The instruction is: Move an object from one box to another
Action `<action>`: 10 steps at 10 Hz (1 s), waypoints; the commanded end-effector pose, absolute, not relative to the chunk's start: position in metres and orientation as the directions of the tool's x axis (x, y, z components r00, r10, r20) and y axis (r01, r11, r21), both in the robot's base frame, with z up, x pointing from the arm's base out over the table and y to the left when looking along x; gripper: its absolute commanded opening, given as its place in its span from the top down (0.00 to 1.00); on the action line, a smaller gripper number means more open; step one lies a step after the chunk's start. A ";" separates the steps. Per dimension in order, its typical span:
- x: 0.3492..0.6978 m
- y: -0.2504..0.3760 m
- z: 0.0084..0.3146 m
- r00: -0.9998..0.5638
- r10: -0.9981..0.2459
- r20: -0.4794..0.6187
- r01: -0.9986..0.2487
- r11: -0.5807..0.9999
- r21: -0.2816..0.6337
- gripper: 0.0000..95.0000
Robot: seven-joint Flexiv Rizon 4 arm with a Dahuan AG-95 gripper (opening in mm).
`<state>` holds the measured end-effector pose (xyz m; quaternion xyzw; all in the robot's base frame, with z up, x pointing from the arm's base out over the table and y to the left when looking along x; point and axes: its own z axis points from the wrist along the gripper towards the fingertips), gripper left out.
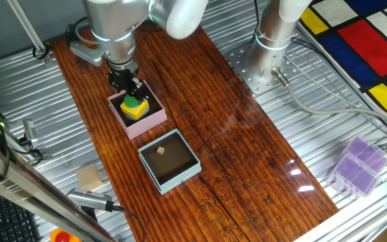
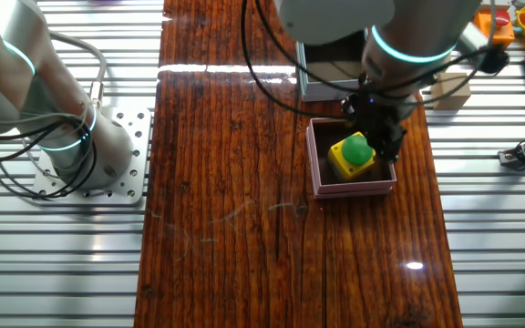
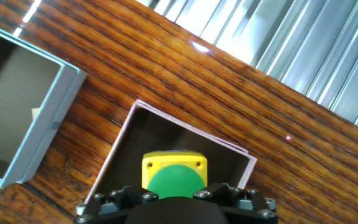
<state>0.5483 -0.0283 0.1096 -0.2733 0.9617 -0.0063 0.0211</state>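
The pink-walled box (image 1: 150,122) sits on the wooden table and holds a yellow block with a round green top (image 1: 134,106). The pale blue-grey box (image 1: 151,172) lies just in front of it with a small tan cube (image 1: 160,150) inside. My gripper (image 1: 132,91) is low over the pink box, its black fingers above the green top. The other fixed view shows the gripper (image 2: 372,128) above the block (image 2: 354,153) in the pink box (image 2: 354,189). In the hand view the block (image 3: 174,174) fills the bottom centre inside the pink box (image 3: 185,129). The fingers show along the bottom edge.
The blue-grey box (image 3: 48,118) lies left of the pink one in the hand view. A loose wooden block (image 1: 90,178) and tools lie on the ribbed metal left of the table. A second arm's base (image 1: 267,60) stands at the back. Purple clear boxes (image 1: 358,165) sit at the right.
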 end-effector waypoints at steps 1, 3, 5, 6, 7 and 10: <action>0.550 -0.032 0.102 -0.846 -0.531 -0.044 -0.531 0.847 -0.025 0.20; 0.551 -0.033 0.097 -0.847 -0.530 -0.051 -0.529 0.848 -0.025 0.20; 0.551 -0.033 0.095 -0.845 -0.531 -0.054 -0.531 0.847 -0.025 0.20; 0.551 -0.033 0.093 -0.844 -0.533 -0.057 -0.532 0.846 -0.026 0.20; 0.551 -0.033 0.091 -0.844 -0.533 -0.062 -0.532 0.846 -0.026 0.20; 0.551 -0.032 0.089 -0.845 -0.531 -0.068 -0.531 0.847 -0.019 0.20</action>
